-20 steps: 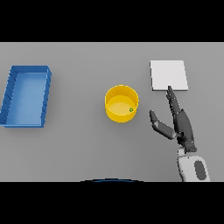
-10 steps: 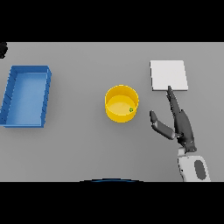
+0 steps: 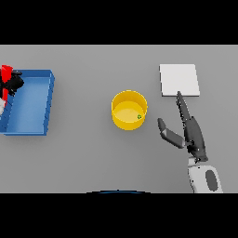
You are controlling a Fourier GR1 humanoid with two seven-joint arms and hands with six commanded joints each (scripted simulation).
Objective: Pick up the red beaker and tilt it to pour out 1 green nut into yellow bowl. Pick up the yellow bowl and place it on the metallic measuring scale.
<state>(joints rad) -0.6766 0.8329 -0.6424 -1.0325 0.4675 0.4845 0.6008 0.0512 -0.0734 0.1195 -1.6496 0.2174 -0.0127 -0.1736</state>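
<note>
Worktop: plain grey worktop (image 3: 93, 158) filling the whole head view, with nothing of a room showing beyond it.
Right robot hand: dark right robot hand (image 3: 190, 132) on a white and grey forearm rising from the lower right; fingers straight and released, pointing away from the robot, thumb spread out to the left; it grasps nothing.
Yellow bowl: round yellow bowl (image 3: 129, 110) standing upright at mid-worktop, left of the right robot hand and apart from it, the thumb tip being the nearest part.
Green nut: small green nut (image 3: 139, 116) lying inside the yellow bowl, near its right wall.
Measuring scale: flat, pale square metallic measuring scale (image 3: 179, 79) farther back on the right, beyond the bowl; the straight fingertips reach up to its near edge.
Blue tray: open rectangular blue tray (image 3: 49, 100) at the far left, well apart from the bowl.
Red beaker: red beaker (image 3: 6, 73) at the left edge, over the tray's far left corner, only partly in view.
Left robot hand: dark left robot hand (image 3: 13, 83) at the left edge, grasping the red beaker.
</note>
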